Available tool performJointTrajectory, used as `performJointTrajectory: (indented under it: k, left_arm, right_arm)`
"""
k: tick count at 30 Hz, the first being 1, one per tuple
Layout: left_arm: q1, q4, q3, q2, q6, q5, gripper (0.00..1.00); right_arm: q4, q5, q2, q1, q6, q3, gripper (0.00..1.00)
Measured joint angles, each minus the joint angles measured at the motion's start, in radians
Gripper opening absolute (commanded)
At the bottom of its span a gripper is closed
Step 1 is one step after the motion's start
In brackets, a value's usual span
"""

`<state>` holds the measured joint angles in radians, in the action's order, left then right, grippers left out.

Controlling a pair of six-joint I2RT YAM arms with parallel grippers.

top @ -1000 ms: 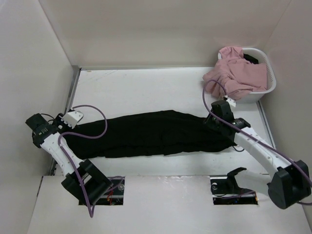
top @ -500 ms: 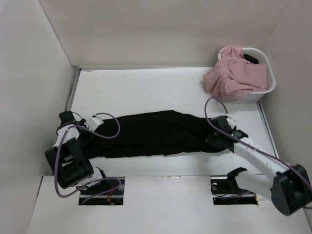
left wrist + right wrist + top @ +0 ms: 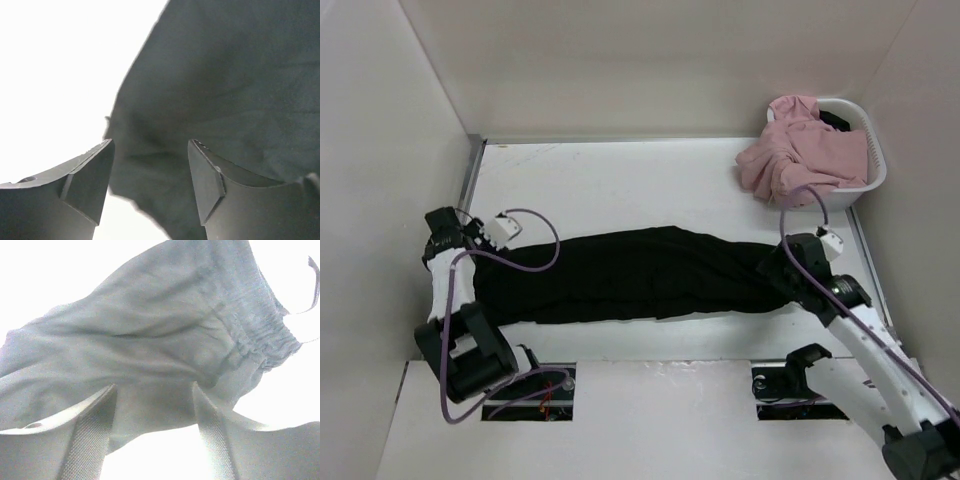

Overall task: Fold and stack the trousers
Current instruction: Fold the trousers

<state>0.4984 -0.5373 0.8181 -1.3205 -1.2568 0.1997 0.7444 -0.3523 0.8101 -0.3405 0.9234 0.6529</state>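
The black trousers (image 3: 630,275) lie flat and stretched left to right across the white table. My left gripper (image 3: 486,256) is over their left end. In the left wrist view it (image 3: 150,145) is open, with a hem corner of the dark cloth (image 3: 220,85) between and beyond the fingers. My right gripper (image 3: 778,274) is at their right end. In the right wrist view it (image 3: 154,386) is open over the cloth near the gathered waistband (image 3: 260,340), and a loop of drawstring (image 3: 314,280) shows at the top right.
A white basket (image 3: 873,175) at the back right holds pink clothes (image 3: 805,150) that spill over its rim. White walls close in the table on the left, back and right. A raised board with two cut-outs (image 3: 798,385) runs along the near edge.
My left gripper has shifted a little over the trousers' left end. My right wrist has shifted right and nearer, to the waist end. The trousers have hardly moved.
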Motion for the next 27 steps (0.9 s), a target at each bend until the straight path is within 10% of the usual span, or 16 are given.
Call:
performJointTrajectory:
  k: [6, 13, 27]
  left_arm:
    - [-0.29, -0.042, 0.218, 0.151, 0.152, 0.108, 0.65]
    - [-0.899, -0.028, 0.241, 0.014, 0.351, 0.165, 0.65]
    - [-1.183, -0.024, 0.237, -0.257, 0.494, 0.108, 0.62]
  right_arm:
    - [0.157, -0.039, -0.181, -0.027, 0.105, 0.085, 1.0]
    - [0.209, -0.016, -0.205, 0.094, 0.289, -0.037, 1.0]
    - [-0.048, 0.14, -0.062, 0.407, 0.275, -0.195, 1.0]
